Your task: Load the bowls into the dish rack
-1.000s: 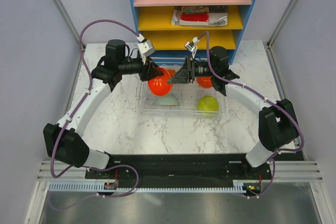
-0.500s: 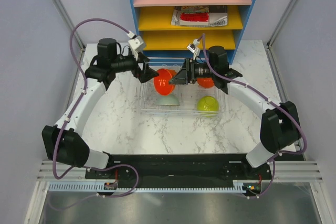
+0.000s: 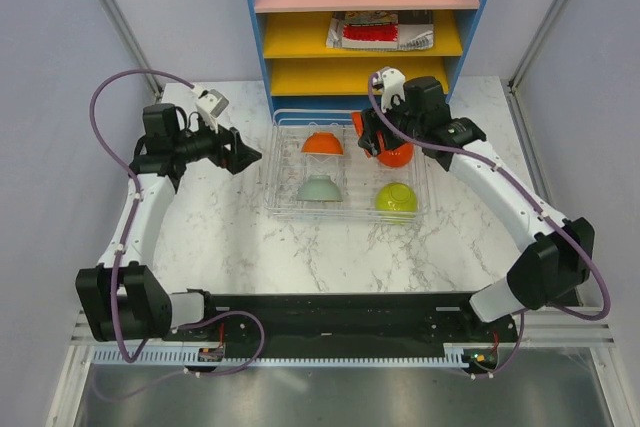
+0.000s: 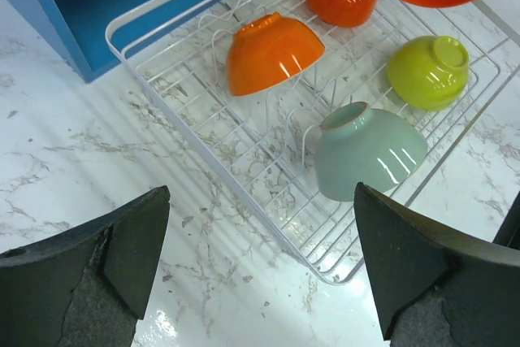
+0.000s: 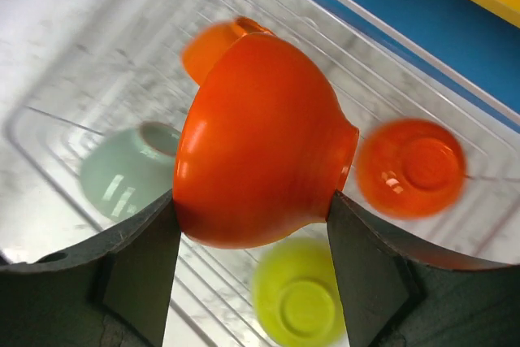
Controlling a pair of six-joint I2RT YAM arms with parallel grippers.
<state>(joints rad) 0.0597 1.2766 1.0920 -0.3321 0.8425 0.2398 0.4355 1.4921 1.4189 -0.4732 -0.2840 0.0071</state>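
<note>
As red bowl (image 5: 260, 144) is clamped sideways in right gripper (image 5: 252, 201) above dish rack (image 4: 244, 144), rear-right, prob. for slotting betw. prongs (image 4: 305, 148), left gripper (image 3: 243, 155) is seen wide open, empty, off to left so approach is unblocked.

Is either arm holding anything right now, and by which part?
The right tool holds a red bowl across its outer wall, between rim and foot. The left tool is open and empty.
</note>
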